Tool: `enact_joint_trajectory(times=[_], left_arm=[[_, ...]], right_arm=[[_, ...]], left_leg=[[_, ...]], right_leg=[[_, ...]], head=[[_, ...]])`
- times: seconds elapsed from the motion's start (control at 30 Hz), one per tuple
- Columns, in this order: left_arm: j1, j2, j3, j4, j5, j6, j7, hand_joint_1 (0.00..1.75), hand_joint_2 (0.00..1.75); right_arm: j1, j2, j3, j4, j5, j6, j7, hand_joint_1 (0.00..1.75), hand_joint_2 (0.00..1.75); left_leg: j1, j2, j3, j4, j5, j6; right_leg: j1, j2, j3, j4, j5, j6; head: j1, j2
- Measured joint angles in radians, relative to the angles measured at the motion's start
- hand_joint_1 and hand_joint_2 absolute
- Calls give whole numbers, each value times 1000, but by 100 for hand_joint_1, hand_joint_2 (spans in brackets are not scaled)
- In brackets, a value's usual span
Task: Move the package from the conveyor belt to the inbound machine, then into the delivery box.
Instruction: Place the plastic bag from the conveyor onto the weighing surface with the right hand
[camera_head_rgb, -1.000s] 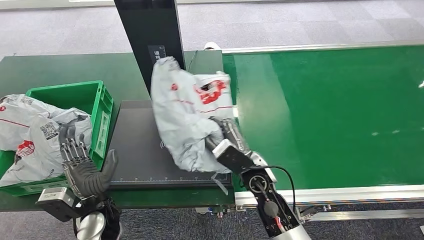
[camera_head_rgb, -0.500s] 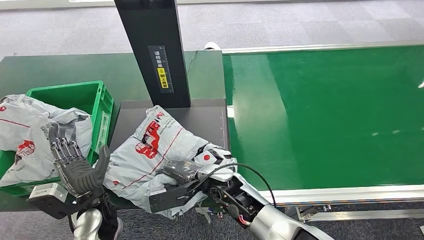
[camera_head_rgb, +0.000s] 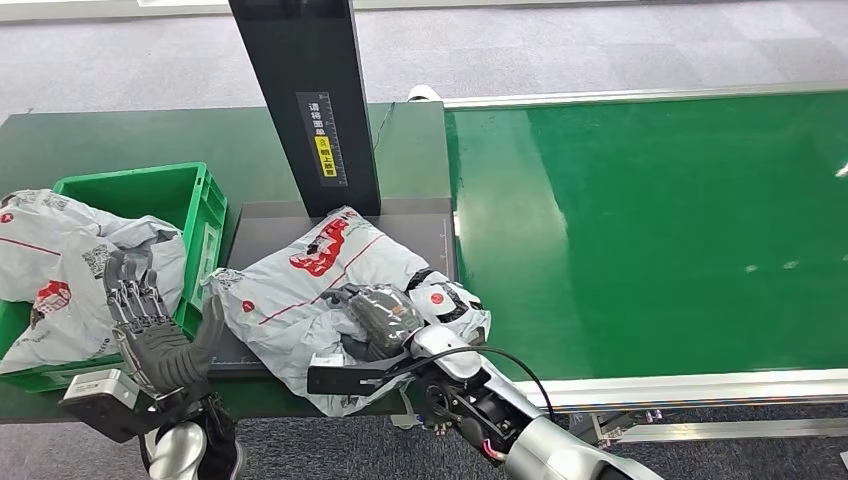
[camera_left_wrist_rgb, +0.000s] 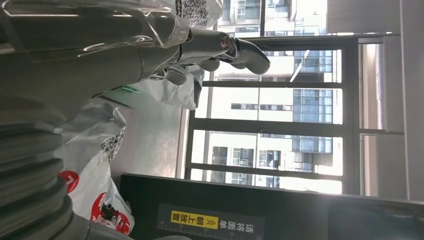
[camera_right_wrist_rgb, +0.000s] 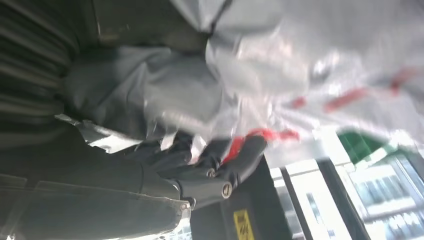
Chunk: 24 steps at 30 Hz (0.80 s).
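The grey package (camera_head_rgb: 330, 290) lies on the dark platform of the inbound machine (camera_head_rgb: 410, 222), its near end spilling over the platform's front edge and its far end just short of the black upright column (camera_head_rgb: 305, 100). To the right the green conveyor belt (camera_head_rgb: 650, 230) stretches wide and bare up to its metal rim. To the left the green delivery box (camera_head_rgb: 150, 195) sits just beside the platform, with other grey bags (camera_head_rgb: 60, 270) heaped over its near side. The right hand (camera_head_rgb: 385, 318) is releasing the package at the near side, fingers opening on the crumpled plastic; the right wrist view is blurred, showing dark fingers (camera_right_wrist_rgb: 220, 165) against the film. The left hand (camera_head_rgb: 150, 325) hovers upright in front of the box with fingers spread, holding nothing. The package's underside and the box's left part are hidden or cut off.
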Motion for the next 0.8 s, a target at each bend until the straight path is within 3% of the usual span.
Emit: enact_joint_trajectory(times=[0.13, 0.27, 0.5, 0.8], left_arm=[[-3, 2, -11, 7, 0, -8, 0, 0, 175], [-11, 7, -25, 22, -5, -16, -1, 0, 175], [-25, 26, -80, 67, -94, -51, 34, 0, 175], [-31, 50, -163, 138, -306, -69, 158, 0, 175]], right_arm=[[45, -12, -87, -82, -177, 64, -160, 0, 175], [82, -17, -169, -161, -316, 145, -245, 0, 175], [133, -25, -260, -269, -507, 287, -320, 0, 175], [184, -39, -339, -356, -606, 287, -356, 0, 175]], left_leg=[[0, 0, -1, 0, 0, 0], [0, 1, -2, 0, 0, 0], [0, 1, -2, 0, 0, 0], [0, 1, -2, 0, 0, 0]], right_leg=[[0, 0, -2, 0, 0, 0], [0, 0, -3, 0, 0, 0], [0, 0, -2, 0, 0, 0], [0, 0, -3, 0, 0, 0]], head=[[0, 0], [0, 0], [0, 0], [0, 0]])
